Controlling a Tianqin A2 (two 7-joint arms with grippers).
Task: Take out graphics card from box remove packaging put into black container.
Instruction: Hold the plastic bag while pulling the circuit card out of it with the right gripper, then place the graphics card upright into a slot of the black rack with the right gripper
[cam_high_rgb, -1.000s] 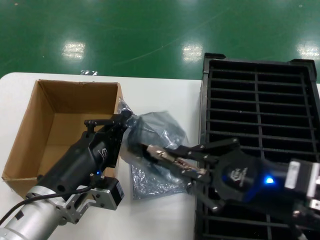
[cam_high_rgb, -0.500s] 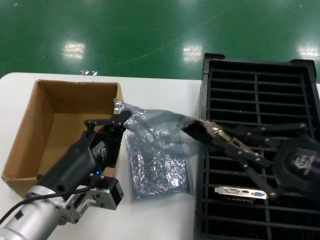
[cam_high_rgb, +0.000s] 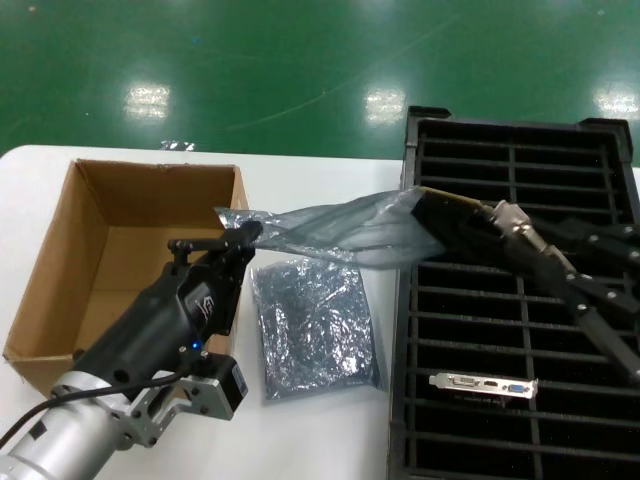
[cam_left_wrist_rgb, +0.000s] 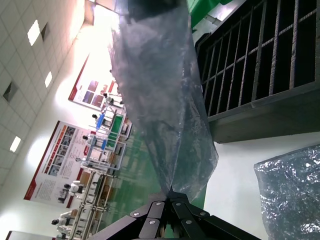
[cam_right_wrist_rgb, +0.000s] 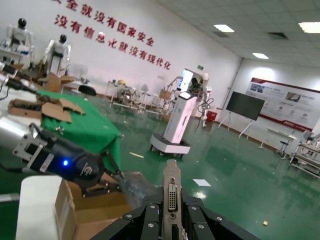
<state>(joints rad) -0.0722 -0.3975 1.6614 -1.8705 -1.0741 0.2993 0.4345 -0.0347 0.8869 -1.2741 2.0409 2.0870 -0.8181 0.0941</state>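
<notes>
- Pinching one end of the bag (cam_high_rgb: 330, 232), the left gripper (cam_high_rgb: 243, 236) sits just beside the box (cam_high_rgb: 60, 262) wall, fingers closed on the plastic; the left wrist view shows the film running out from between its tips.
- The right gripper (cam_right_wrist_rgb: 171, 216) is clamped on the card (cam_high_rgb: 455, 222) at the bracket end; the right wrist view shows the silver bracket standing up between its fingers.
- The card hangs above the upper rows of the container (cam_high_rgb: 520, 140), its far end apparently inside the bag mouth.
- The bag is thin, limp and slippery, so it looks to stretch and slide rather than carry load; a tight pinch at its closed end suits it.
- The card is stiff, light and likely fragile on its faces; the metal bracket seems the safest place to hold.
- Against a second ago, the right gripper has drawn away from the box and out over the container, and the bag has gone from a crumpled lump to a taut sleeve.
- The left gripper has not moved.
- A spare bag (cam_high_rgb: 315, 325) lies flat on the table (cam_high_rgb: 320, 175), and a twin card (cam_high_rgb: 482, 384) sits in a lower slot.
</notes>
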